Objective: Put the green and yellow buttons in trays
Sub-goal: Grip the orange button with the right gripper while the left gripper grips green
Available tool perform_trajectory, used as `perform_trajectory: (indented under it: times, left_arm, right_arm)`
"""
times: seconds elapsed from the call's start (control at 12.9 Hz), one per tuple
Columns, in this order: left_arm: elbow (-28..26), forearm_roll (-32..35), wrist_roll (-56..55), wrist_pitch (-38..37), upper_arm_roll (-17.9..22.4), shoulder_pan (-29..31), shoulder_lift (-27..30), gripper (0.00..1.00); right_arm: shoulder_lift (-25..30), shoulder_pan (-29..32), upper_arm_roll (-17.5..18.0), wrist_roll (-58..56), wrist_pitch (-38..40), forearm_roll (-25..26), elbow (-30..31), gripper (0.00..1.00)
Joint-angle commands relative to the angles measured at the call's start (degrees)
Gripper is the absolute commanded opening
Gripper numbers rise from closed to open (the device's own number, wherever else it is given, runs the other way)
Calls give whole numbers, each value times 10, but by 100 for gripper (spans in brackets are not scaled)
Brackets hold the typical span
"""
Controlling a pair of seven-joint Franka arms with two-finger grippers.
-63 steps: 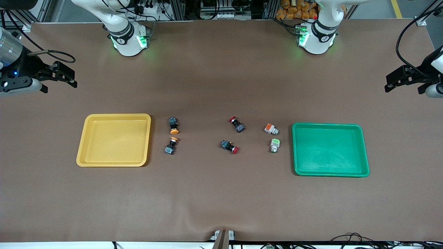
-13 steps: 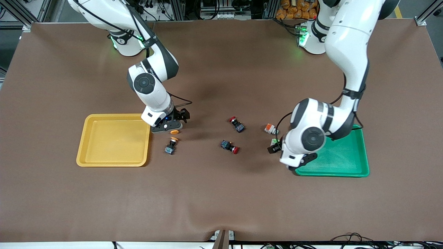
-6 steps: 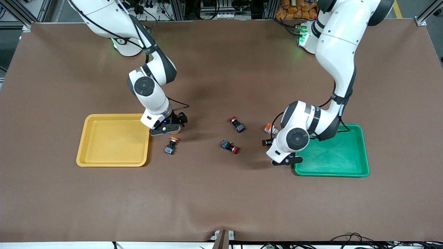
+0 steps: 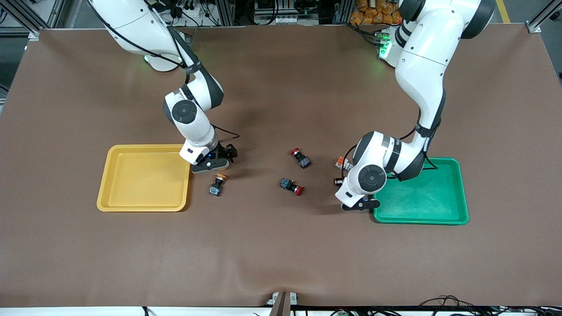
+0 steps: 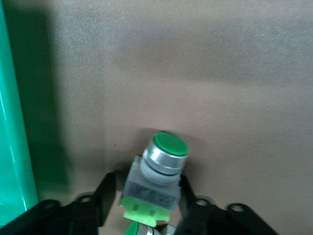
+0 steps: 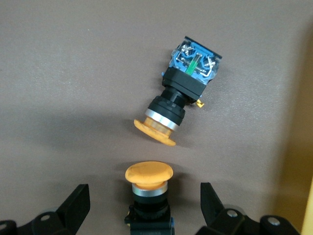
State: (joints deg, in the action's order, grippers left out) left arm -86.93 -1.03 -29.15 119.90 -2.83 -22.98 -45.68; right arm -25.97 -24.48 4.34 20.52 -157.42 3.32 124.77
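Observation:
My left gripper (image 4: 351,193) is low on the table beside the green tray (image 4: 421,197). Its open fingers (image 5: 106,196) stand close on either side of the pale grey switch with a green cap (image 5: 159,169). This switch is hidden under the wrist in the front view. The grey switch with an orange block (image 4: 340,163) lies just farther from the camera. My right gripper (image 4: 214,160) is low beside the yellow tray (image 4: 140,184). Its fingers (image 6: 78,205) are wide open around a yellow-capped black button (image 6: 149,188). The second yellow-capped button (image 4: 216,184) lies a little nearer the camera (image 6: 176,103).
Two black switches with red caps (image 4: 300,158) (image 4: 292,186) lie on the brown mat between the two grippers. The green tray's rim (image 5: 12,122) is close beside my left gripper. The yellow tray's edge (image 6: 307,205) is close beside my right gripper.
Both arms have come in from the table's ends and lowered over the buttons. In the last second the left gripper shifted slightly away from the green tray, over the green-capped switch; the right barely moved.

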Motion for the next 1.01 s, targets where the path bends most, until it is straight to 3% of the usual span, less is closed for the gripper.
perform_trajectory:
  times: [0.0,0.08,0.31,0.7,0.93]
  left_arm:
    - [12,19,-1,2,4,-1,-11,0]
    - [13,18,-5,2,4,-1,-8,0]
    - [32,12,-39,-6,5,6,15,0]
    - [33,12,-103,-56,9,62,96,0]
    - [31,15,-136,-77,12,116,96,0]
  right_arm:
    - [-10,-2,3,1,-18,13,3,100]
    - [-11,-2,3,2,-20,13,3,90]
    - [-11,-4,2,6,-19,13,2,0]
    - [-11,3,2,1,-12,21,-6,0]
    - [11,11,4,4,31,20,-15,0]
